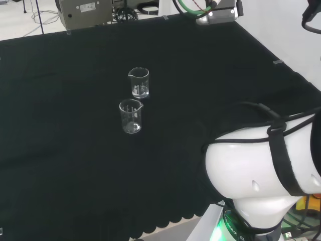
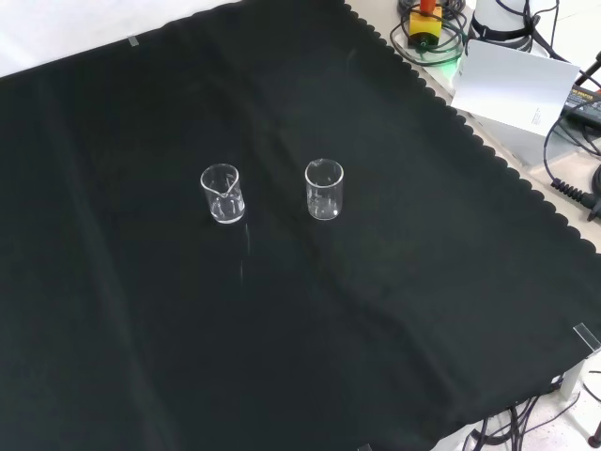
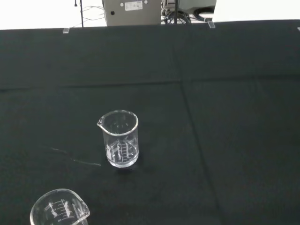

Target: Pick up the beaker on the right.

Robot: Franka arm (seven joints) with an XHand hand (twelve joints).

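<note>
Standing in head view: two clear glass beakers, upright on the black cloth, near each other but not touching; the farther beaker sits a little right of the nearer beaker, and both look empty.
Arm in head view: a large white link with black straps fills the lower right, well apart from the glassware.
Front view: the same two beakers stand side by side near the cloth's middle, the farther beaker on the left and the nearer beaker on the right, with bare cloth between them.
Front view edge: cables and a white box lie off the cloth at upper right.
Wrist view: the farther beaker stands whole with printed marks on its wall; the rim of the nearer beaker is cut by the frame edge.
Hand: I cannot tell how its fingers stand, but it has hold of nothing; both beakers rest on the cloth with nothing touching them.
</note>
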